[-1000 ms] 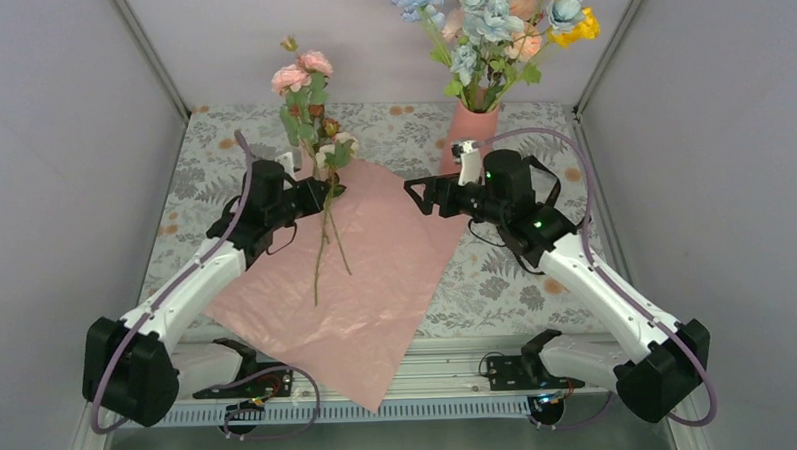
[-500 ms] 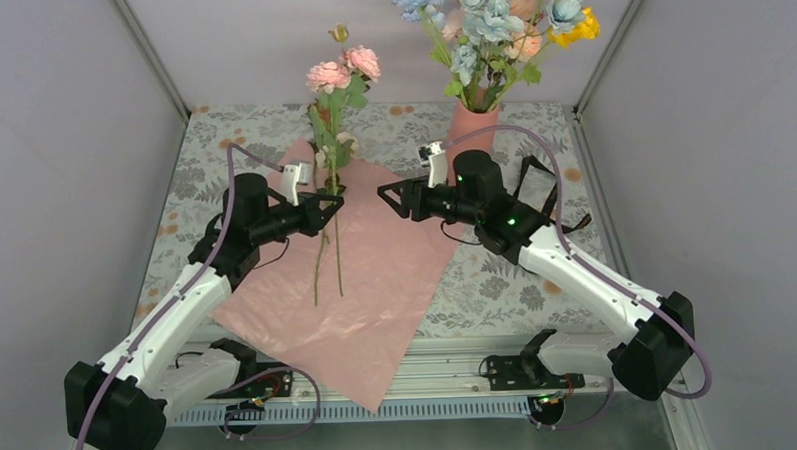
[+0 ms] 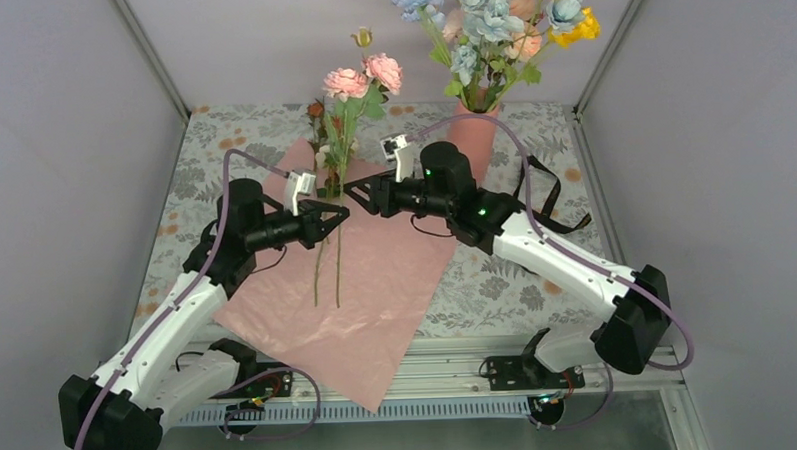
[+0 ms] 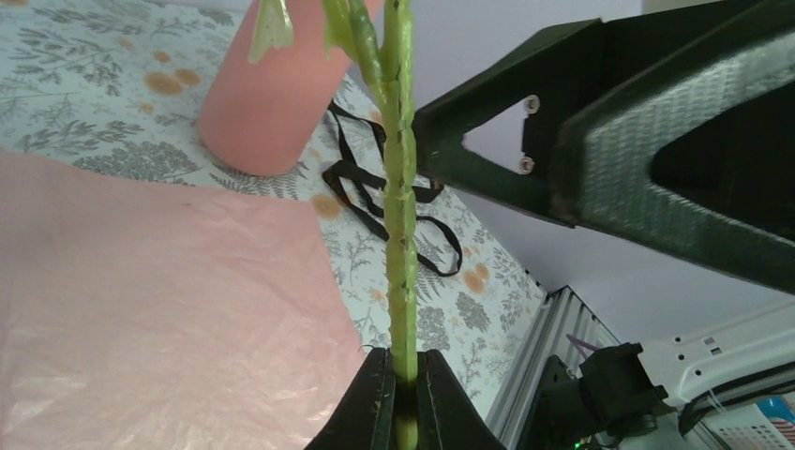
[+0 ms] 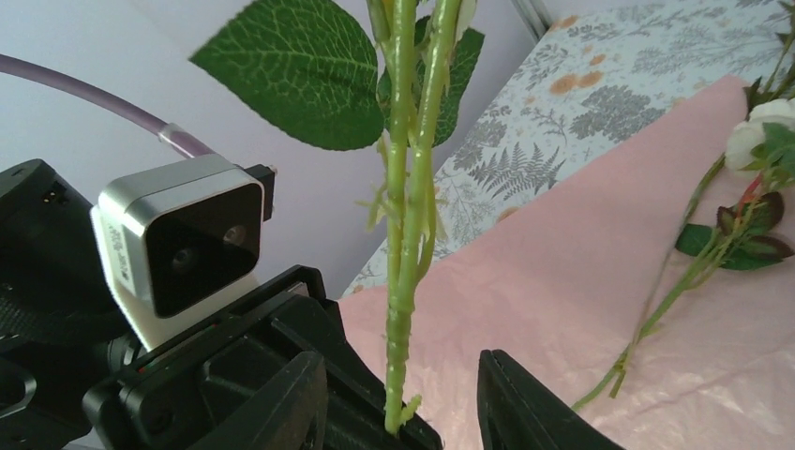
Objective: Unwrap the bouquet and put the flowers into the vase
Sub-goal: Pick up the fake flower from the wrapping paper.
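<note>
The left tool has raised the pink flowers upright over the wrapping sheet, clenched on their stems. The right tool has swung in, jaws narrowing around them but not yet pinching, likely a handover toward the vase at the far edge of the counter

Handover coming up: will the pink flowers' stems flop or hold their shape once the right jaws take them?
Probably fairly stiff: the stems rise straight above the left gripper without sagging. Likely top-heavy, since the pink blooms sit high, so they may swing. Their bumpy green surface might still slip in a loose grip.
</note>
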`<state>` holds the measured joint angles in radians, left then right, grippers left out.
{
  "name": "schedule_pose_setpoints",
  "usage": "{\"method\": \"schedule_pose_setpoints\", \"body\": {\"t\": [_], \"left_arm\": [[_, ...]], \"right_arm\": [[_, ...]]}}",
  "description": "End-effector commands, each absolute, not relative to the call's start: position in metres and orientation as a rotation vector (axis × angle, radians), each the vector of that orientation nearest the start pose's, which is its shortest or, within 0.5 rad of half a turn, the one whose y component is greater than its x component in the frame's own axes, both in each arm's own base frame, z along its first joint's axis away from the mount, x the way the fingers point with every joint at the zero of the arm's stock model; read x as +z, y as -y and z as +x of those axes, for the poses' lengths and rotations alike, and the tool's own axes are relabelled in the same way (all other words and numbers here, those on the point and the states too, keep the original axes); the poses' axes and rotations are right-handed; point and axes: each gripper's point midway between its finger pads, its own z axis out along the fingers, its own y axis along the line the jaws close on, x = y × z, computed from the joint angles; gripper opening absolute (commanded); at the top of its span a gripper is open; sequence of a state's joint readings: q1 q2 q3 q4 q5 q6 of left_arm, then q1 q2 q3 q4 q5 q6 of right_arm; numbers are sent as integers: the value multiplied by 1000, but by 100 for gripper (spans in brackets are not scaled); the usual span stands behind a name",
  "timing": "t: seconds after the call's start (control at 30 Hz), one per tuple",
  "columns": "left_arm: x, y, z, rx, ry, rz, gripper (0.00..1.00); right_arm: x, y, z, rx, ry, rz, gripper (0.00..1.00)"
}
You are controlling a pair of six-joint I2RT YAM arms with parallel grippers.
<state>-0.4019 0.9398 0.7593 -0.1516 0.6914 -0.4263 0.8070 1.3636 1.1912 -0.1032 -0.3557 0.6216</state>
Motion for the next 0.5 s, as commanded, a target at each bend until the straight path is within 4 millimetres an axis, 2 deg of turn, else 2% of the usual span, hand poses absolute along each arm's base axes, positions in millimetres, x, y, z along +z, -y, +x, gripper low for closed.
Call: {"method": "schedule_pose_setpoints", "body": {"t": [0.0, 0.2, 0.33, 0.47], "left_arm": [[283, 227, 231, -1233, -1892, 568, 2], [287, 228, 226, -1241, -1881, 589, 3], [288, 228, 224, -1247, -1875, 597, 2], [290, 228, 223, -1253, -1867, 606, 3]], "right_arm": [[338, -375, 261, 1308, -1965, -475, 42], [335, -383, 259, 1304, -1976, -484, 30], [334, -384, 259, 1297, -1982, -479, 26], [335, -385, 258, 1298, -1975, -487, 12]]}}
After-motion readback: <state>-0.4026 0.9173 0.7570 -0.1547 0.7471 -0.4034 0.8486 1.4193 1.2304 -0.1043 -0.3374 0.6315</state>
